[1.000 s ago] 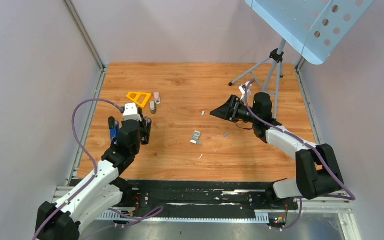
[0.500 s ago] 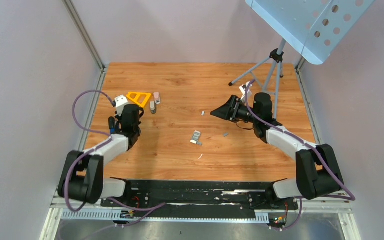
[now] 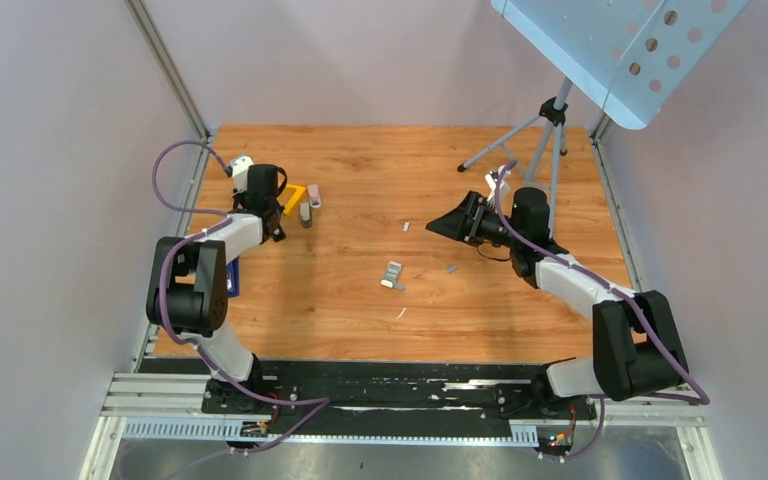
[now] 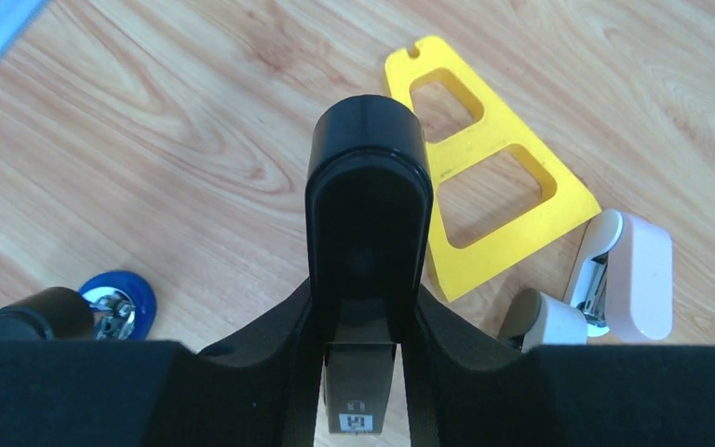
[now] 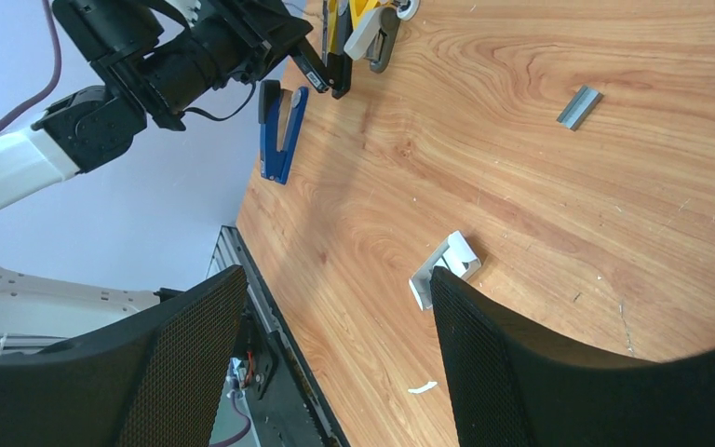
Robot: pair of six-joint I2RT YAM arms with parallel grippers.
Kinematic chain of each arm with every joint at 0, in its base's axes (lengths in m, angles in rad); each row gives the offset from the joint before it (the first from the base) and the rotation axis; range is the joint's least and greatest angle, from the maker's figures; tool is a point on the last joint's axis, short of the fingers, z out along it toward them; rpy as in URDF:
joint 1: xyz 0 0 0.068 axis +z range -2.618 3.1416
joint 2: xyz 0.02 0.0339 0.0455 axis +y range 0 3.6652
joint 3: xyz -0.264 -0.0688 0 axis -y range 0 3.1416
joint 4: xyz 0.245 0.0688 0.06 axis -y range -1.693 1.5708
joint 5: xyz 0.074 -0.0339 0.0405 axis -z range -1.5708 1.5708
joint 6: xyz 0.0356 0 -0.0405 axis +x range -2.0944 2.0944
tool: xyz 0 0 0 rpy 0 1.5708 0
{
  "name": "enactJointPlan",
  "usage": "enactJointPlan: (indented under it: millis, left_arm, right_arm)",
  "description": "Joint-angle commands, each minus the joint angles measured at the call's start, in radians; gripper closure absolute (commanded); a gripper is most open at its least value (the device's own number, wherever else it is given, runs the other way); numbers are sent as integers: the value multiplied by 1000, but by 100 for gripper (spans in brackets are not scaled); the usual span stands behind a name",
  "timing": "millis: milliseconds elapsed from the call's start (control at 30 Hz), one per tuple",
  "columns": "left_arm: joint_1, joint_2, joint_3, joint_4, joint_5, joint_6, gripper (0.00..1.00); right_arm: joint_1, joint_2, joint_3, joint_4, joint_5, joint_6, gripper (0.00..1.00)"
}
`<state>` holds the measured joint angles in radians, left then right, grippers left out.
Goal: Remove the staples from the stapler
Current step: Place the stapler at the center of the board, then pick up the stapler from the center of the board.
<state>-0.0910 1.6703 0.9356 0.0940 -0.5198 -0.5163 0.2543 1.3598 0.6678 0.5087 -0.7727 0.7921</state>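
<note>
My left gripper (image 4: 365,321) is opening around a black stapler (image 4: 368,200), which sticks out forward between the fingers, its tip over the yellow triangle's edge. In the top view that gripper (image 3: 265,197) sits at the back left of the table. The right wrist view shows the black stapler (image 5: 323,76) low over the wood. Loose staple strips (image 3: 392,273) lie mid-table, with smaller ones (image 3: 406,227) nearby. My right gripper (image 3: 447,224) hovers open and empty at the right, pointing left; between its fingers (image 5: 335,363) the view shows staple strips on the table.
A yellow triangle (image 4: 484,177) lies just ahead of the left gripper. A pink-white stapler (image 4: 628,275) and a grey one (image 4: 545,321) lie to its right. A blue stapler (image 3: 232,279) rests by the left edge. A tripod (image 3: 545,135) stands back right.
The left arm has swung from the front left toward the back, carrying the black stapler up to the yellow triangle. The right gripper has barely moved.
</note>
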Motion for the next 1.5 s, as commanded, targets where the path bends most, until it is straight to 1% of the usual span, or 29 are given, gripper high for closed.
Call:
enactJointPlan:
  millis: [0, 33, 100, 200, 300, 333, 467, 667, 767, 867, 933, 1033, 1133, 1233, 1367, 1467]
  left_arm:
    - [34, 33, 40, -51, 148, -45, 53]
    - [37, 33, 39, -50, 170, -50, 44]
    - [42, 23, 39, -50, 206, -53, 28]
    - [44, -17, 46, -58, 255, -34, 16]
    - [45, -93, 47, -71, 308, 29, 3]
    - [45, -123, 46, -77, 325, 54, 1]
    - [47, -275, 12, -89, 379, 164, 0]
    - [86, -508, -140, -142, 386, 244, 0]
    - [195, -578, -199, -193, 434, 230, 0]
    - [307, -600, -243, -226, 502, 208, 0]
    - [369, -584, -256, -238, 540, 199, 0]
    - [440, -507, -232, -282, 592, 193, 0]
    - [475, -412, -198, -304, 648, 204, 0]
    - [485, -319, -164, -323, 660, 230, 1]
    - [487, -217, -108, -369, 642, 257, 11]
    - [488, -145, -60, -414, 622, 277, 20]
  right_arm:
    - [-20, -21, -18, 24, 12, -5, 24]
    - [-21, -22, -20, 24, 12, -4, 24]
    - [-23, -21, -22, 25, 12, -4, 24]
    - [-23, -21, -22, 26, 10, -4, 24]
    - [-24, -21, -23, 28, 10, -2, 24]
    - [-24, -22, -23, 29, 10, -3, 24]
    - [-24, -24, -28, 35, 10, -1, 24]
    - [-26, -27, -34, 41, 9, -3, 23]
    - [-26, -28, -38, 39, 9, -5, 23]
    - [-25, -28, -41, 39, 11, -5, 23]
    - [-24, -30, -43, 38, 12, -5, 23]
    - [-24, -33, -45, 36, 14, -5, 23]
    - [-24, -38, -49, 31, 16, -8, 23]
    - [-25, -41, -51, 29, 18, -12, 23]
    - [-26, -38, -51, 28, 19, -14, 23]
    - [-24, -33, -51, 27, 22, -15, 23]
